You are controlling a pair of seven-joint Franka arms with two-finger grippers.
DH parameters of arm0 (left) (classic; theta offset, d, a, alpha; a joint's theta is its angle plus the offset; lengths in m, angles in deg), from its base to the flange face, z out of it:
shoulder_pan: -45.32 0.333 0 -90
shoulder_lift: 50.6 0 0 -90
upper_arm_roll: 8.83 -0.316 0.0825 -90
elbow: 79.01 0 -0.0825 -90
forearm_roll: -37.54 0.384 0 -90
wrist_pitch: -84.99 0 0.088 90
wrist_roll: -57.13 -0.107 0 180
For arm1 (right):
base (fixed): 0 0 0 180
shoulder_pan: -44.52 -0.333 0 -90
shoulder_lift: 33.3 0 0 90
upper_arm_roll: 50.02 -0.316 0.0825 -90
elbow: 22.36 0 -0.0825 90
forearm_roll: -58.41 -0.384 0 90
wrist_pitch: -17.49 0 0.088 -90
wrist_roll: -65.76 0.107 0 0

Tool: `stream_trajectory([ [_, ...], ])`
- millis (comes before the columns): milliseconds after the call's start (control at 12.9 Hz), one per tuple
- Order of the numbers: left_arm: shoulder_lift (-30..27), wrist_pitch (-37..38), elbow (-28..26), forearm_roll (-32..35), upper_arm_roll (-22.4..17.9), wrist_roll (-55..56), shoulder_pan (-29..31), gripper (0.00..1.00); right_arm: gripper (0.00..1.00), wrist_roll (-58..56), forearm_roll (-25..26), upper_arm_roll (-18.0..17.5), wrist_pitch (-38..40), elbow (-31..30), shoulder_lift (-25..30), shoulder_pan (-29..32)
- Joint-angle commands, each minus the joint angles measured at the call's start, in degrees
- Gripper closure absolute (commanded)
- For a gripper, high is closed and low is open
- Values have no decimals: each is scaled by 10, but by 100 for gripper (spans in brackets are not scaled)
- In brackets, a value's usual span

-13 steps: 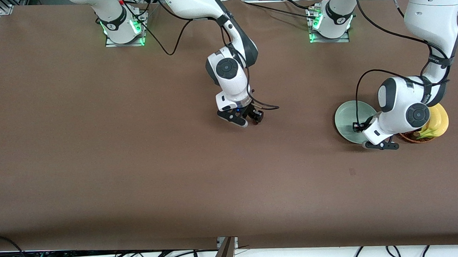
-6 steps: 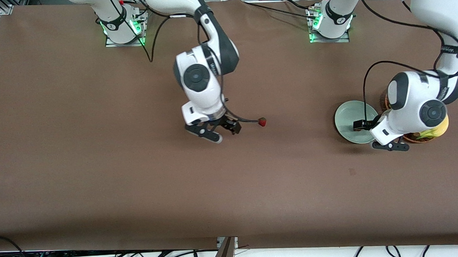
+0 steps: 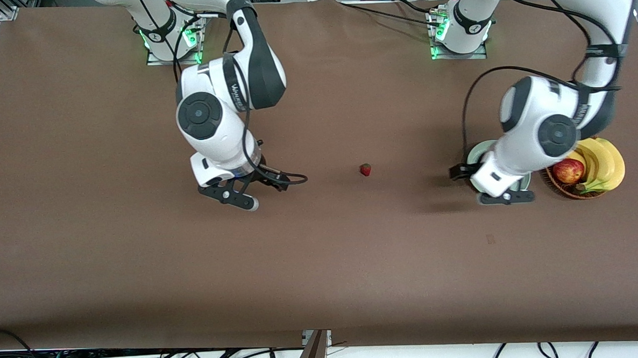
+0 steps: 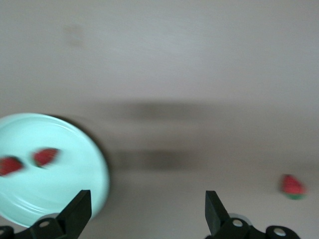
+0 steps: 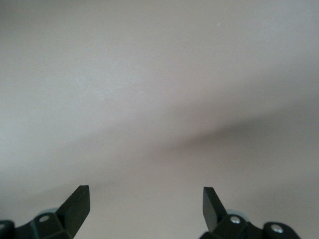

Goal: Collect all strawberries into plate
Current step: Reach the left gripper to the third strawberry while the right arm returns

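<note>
From my front view, the left arm's wrist covers most of the plate (image 3: 473, 156); I see only slivers of its rim around the left gripper (image 3: 505, 198), and nothing of what lies in it. In the left wrist view the plate (image 4: 94, 164) runs off the picture's edge, and two strawberries in it (image 4: 46, 156) are smeared red blobs, one cut by the edge. A third strawberry (image 4: 292, 185), off to the gripper's side on the table (image 4: 159, 59), is blurred too. The basket (image 3: 562, 190) is partly hidden by the left arm.
</note>
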Motion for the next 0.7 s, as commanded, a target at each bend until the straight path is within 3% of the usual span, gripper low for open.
stream_trajectory([
  [0,15,-21,11,-2,71,122,2,0,0,-71,5,27,36,-19,26,1],
  [77,25,-36,10,6,97,163,1,0,0,-81,12,23,36,-33,54,17],
  [232,59,-61,10,89,155,287,1,0,0,-115,23,-7,62,-40,100,77],
  [310,79,-70,10,138,180,346,1,0,0,-117,62,-53,83,-38,135,120],
  [387,90,-72,10,175,198,394,-3,0,0,-116,122,-120,85,-41,176,166],
  [542,100,-73,10,206,200,441,-27,0,0,-111,240,-268,90,-47,243,276],
  [620,107,-73,10,217,200,462,-40,0,0,-113,264,-315,91,-62,274,319],
])
